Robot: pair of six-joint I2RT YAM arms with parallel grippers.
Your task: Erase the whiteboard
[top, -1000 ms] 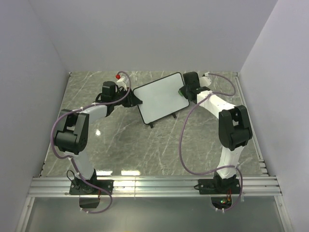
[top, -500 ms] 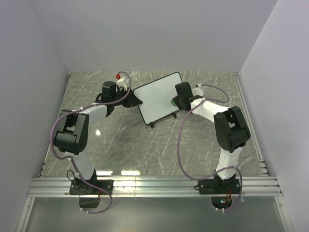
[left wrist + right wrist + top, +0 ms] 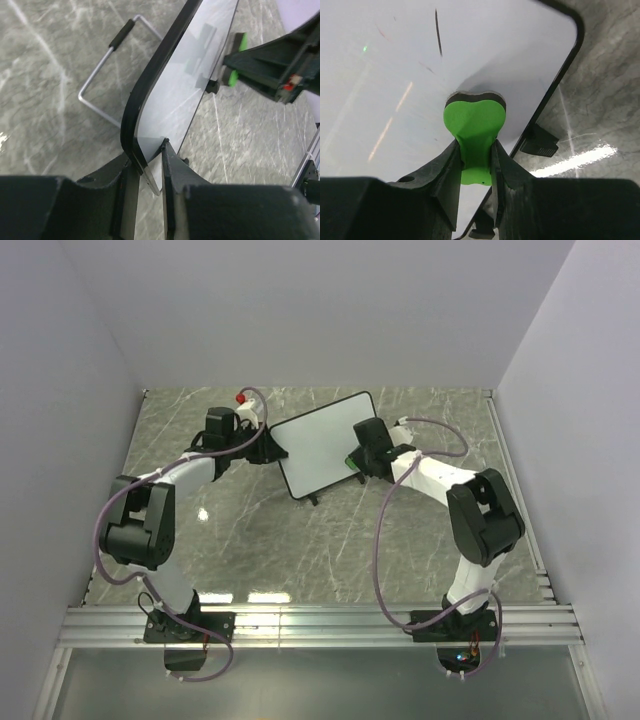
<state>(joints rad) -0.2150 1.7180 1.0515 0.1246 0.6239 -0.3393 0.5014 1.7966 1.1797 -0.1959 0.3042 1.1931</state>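
Whiteboard (image 3: pixel 385 65) streaks faint, edge behind right claw (image 3: pixel 475 150) and eraser (image 3: pixel 474 117)

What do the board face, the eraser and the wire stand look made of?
Whiteboard: glossy white coated face mirroring lights; black rim, likely plastic. Eraser: matte green plastic grip over dark pad, perhaps felt. Stand: bare bent metal wire, black sleeve.

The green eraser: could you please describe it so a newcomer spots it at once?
Toward the back of the grey marble table sits a whiteboard. Just off its white face, pinched in the right gripper, is the eraser: the only bright green thing, with a dark pad.
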